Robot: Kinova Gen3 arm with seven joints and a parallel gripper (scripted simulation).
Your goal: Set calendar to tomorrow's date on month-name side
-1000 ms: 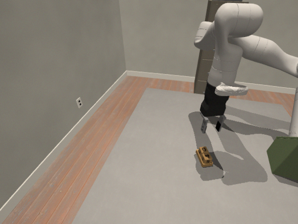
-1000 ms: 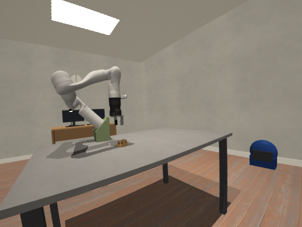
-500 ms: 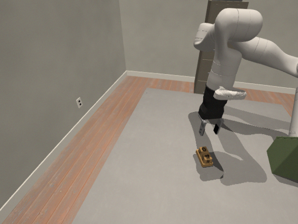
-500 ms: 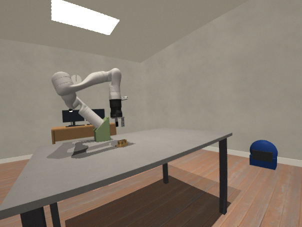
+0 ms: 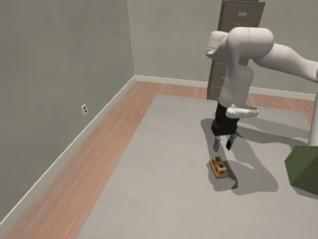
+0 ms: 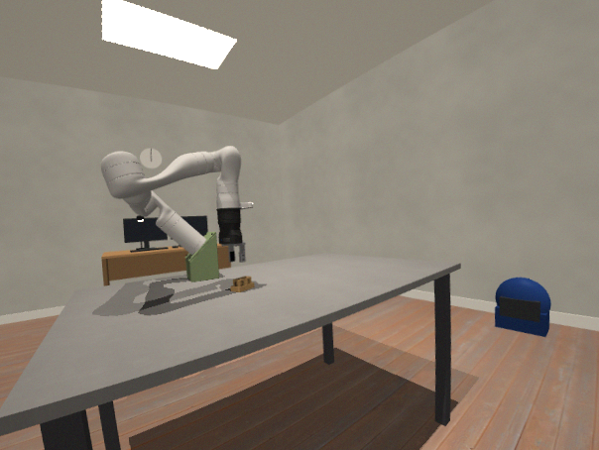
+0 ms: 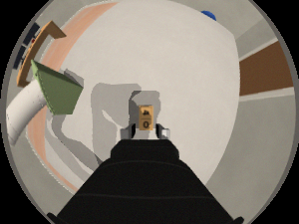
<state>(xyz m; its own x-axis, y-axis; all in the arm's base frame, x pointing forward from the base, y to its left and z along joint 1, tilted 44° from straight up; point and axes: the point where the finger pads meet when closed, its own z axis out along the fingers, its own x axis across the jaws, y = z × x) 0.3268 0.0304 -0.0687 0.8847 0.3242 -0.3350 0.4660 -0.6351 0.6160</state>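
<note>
The small wooden tray stands on the table with two orange-brown cubes in it. In the top view, the far cube has a 0 on top. The near cube has a 4 on top and what looks like a 5 on its side toward that camera. The cubes stand in a row along the tray. My gripper is open and empty, pointing down above the tray, nearer the 0 cube's end. The month's name is not readable.
The green base block of the arm stands on the grey table, to the right of the tray in the top view. The arm's shadow falls around the tray. A filing cabinet stands beyond the table.
</note>
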